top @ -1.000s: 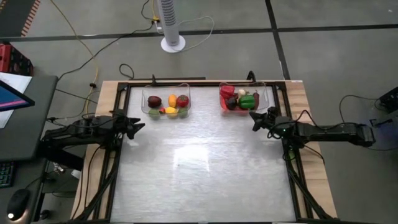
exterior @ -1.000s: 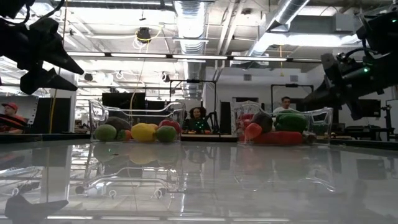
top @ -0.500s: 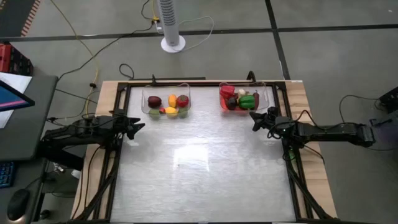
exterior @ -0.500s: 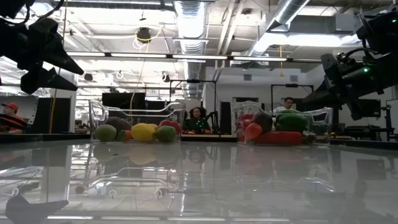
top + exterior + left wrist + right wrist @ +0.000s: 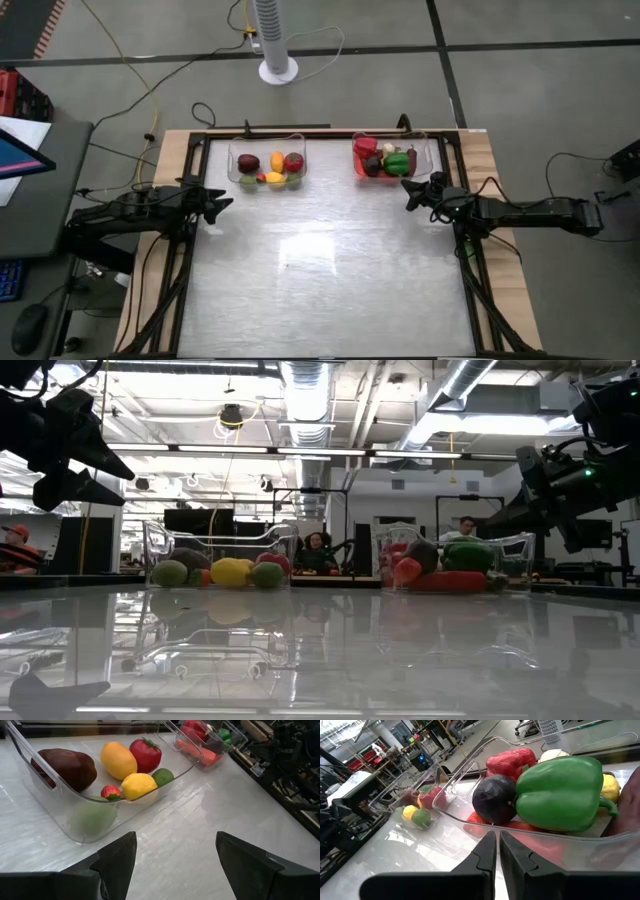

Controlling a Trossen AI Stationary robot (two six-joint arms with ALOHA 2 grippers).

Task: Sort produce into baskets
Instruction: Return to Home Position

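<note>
Two clear plastic baskets stand on the table at its far side. The left basket point(image 5: 266, 165) holds round fruits: a dark red one point(image 5: 65, 767), an orange-yellow one point(image 5: 118, 760), a red one point(image 5: 145, 754), a lemon point(image 5: 139, 785), green ones. The right basket point(image 5: 392, 158) holds a green pepper point(image 5: 560, 795), a dark purple round piece point(image 5: 495, 797) and red pieces. My left gripper point(image 5: 222, 204) is open and empty, near the left basket's near left corner. My right gripper point(image 5: 408, 193) is shut and empty, just near of the right basket.
The shiny metal table top point(image 5: 320, 280) lies bare in front of the baskets. Black frame rails point(image 5: 185, 290) run along the table's left and right sides. A white fan stand point(image 5: 277, 40) is on the floor beyond the far edge. People sit in the room behind.
</note>
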